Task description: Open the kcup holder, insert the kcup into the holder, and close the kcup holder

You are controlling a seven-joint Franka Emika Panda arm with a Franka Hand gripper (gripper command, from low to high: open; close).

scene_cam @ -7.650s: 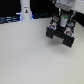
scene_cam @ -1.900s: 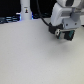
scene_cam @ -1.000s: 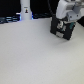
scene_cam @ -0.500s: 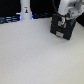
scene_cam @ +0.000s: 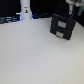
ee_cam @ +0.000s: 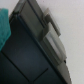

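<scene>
A: Surface, room?
B: Pale counter (scene_cam: 35, 55) fills the exterior view; dark background beyond its far edge.
A: Objects?
B: Kcup holder (scene_cam: 62, 26), black, two stacked fronts, near the far right corner. White post (scene_cam: 25, 10) at the far edge, left.
A: Tool?
B: Tool (scene_cam: 71, 10) blurred above the holder; grip state cannot be told. Wrist view: holder close, teal patch (ee_cam: 4, 27) beside it.
</scene>
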